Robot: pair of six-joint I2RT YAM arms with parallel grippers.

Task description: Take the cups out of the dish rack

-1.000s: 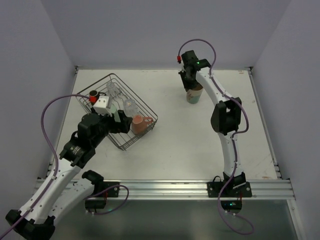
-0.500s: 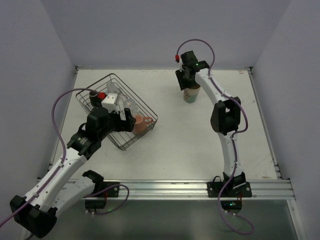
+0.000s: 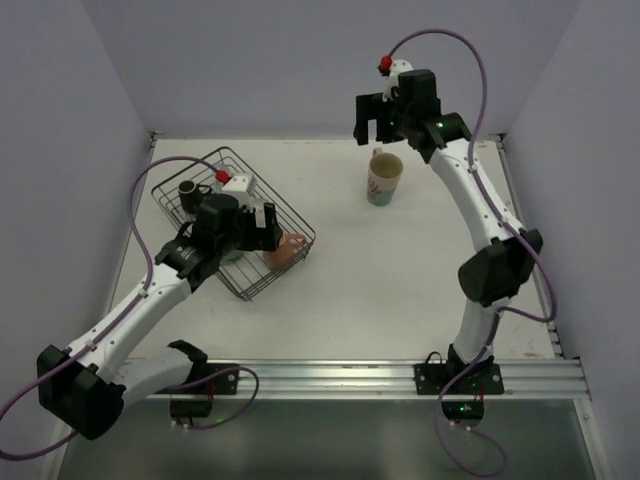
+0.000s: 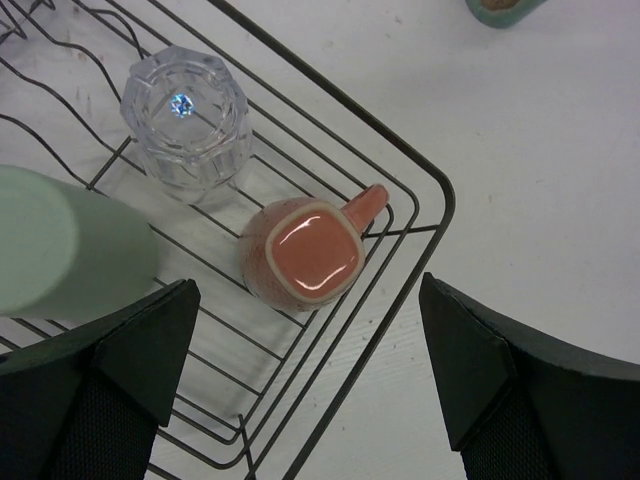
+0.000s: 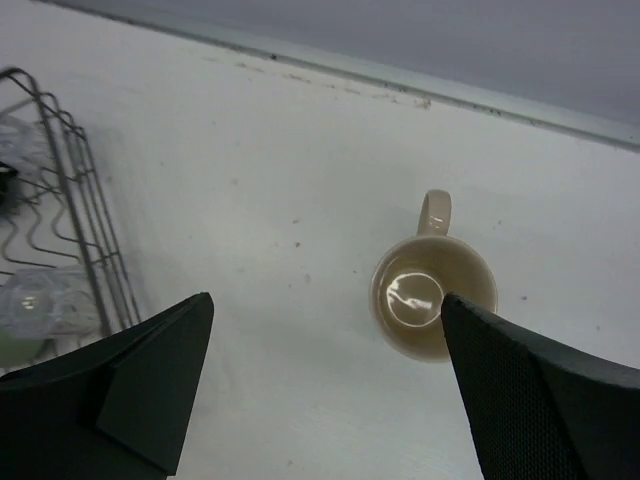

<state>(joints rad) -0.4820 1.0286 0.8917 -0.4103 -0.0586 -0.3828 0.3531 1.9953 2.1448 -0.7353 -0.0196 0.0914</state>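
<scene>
While left gripper [image 3: 256, 222] and right gripper [image 3: 375, 125] gape empty, one cream mug [image 3: 385, 180] upright on table [image 3: 430, 280], dish rack [image 3: 250, 280] holding one salmon-pink mug [image 4: 305, 255], one dark mug [image 3: 188, 190], two clear glasses [image 4: 185, 110], one green cup [image 4: 60, 250] cut off.

White arms [image 3: 145, 305], black joints [image 3: 492, 270] and fingers [image 4: 100, 370], purple cables [image 3: 445, 31].
</scene>
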